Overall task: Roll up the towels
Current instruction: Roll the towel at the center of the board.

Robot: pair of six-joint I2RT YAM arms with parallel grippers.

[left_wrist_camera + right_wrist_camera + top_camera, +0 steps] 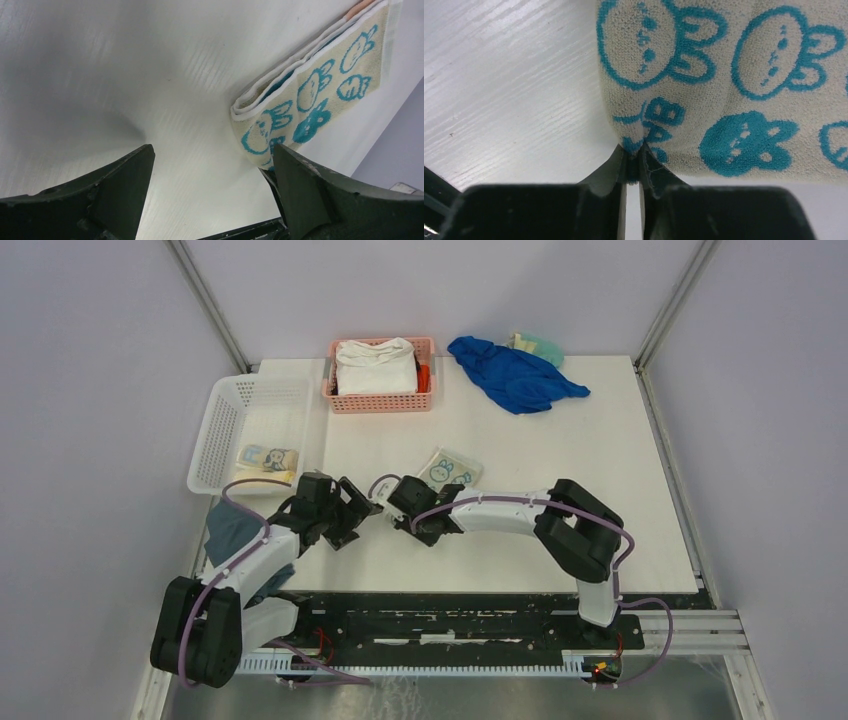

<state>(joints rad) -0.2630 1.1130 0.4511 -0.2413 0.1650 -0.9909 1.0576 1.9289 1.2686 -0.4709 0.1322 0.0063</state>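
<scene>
From above, the rabbit-face towel lies folded on the table, and both arms stretch low toward its near-left corner, with the left gripper just left of the right gripper. At the left wrist, the left gripper stands wide apart and holds nothing, the towel's folded edge just beyond its right finger. At the right wrist, the right gripper is nearly closed, pinching the towel's corner.

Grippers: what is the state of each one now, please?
Left gripper: open, holding nothing.
Right gripper: closed on a corner of the rabbit towel.
</scene>
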